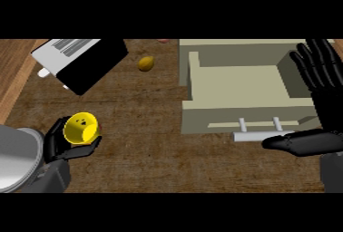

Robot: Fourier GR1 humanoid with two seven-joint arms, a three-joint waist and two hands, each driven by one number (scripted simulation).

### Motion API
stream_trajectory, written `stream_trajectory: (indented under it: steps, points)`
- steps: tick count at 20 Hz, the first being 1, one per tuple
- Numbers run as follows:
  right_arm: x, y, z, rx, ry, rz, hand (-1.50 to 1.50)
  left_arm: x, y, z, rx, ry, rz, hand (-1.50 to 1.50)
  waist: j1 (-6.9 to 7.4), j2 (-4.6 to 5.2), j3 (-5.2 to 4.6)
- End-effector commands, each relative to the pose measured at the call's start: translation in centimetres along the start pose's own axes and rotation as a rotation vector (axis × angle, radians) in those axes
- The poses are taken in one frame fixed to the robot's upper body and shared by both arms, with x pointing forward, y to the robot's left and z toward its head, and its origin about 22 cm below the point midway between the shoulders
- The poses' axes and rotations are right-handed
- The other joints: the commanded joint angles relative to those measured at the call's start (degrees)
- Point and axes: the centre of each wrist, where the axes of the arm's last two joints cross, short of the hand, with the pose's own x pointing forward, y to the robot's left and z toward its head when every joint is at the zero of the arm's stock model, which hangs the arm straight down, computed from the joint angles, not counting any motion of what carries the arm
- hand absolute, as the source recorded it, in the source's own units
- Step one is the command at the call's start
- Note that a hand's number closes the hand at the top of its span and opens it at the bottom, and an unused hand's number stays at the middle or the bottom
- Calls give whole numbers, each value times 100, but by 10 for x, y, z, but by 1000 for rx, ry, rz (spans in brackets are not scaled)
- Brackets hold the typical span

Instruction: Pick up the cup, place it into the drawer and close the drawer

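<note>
A yellow cup (81, 128) sits tilted in my left hand (64, 147) at the lower left, its open mouth facing up toward me; the fingers curl round its rim and side. The cream drawer (201, 86) stands pulled open at the upper right, its inside bare, its pale bar handle (258, 134) at the front. My right hand (320, 72) is open at the right edge, fingers straight and pointing up beside the drawer's right wall, thumb near the handle's right end.
A black and white toaster (80, 61) lies at the upper left. A small brown-yellow round object (146, 63) rests between it and the drawer. A grey rounded body (17, 156) fills the lower left corner. The brown counter (167, 158) shows in the middle.
</note>
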Motion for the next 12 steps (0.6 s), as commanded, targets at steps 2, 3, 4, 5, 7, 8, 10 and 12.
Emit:
stream_trajectory:
  steps: [2, 3, 4, 5, 7, 8, 10, 12]
  points:
    - [-4, 2, 2, 10, 17, -13, -150, -9, -40, 9, -12, -156, 78, 150, 48, -20, 8]
    - [-6, 2, 5, -8, -3, 0, -150, -1, -35, -10, -14, -172, 87, 150, 26, -12, 7]
    - [-4, 2, -1, 4, -17, 4, -150, -2, -52, -11, -12, -174, 87, 150, 14, -2, 5]
    - [-5, -9, 4, 1, -6, 0, -150, -2, -58, -11, -42, -188, 164, 150, -15, 3, 3]
    - [-3, -7, -1, -15, -2, 19, -150, 7, -46, -27, -129, -211, 206, 150, 57, -23, 9]
    - [1, 1, 8, 8, -1, -4, -150, 12, -78, -40, -157, -200, 222, 150, 0, -41, 11]
    - [-3, -9, 4, -3, 22, -1, -150, 12, -93, -37, -210, -243, 230, 150, 45, -35, 14]
    - [-5, 1, 11, -4, 13, 13, -150, 39, -109, -80, -295, -217, 225, 150, 111, -76, 25]
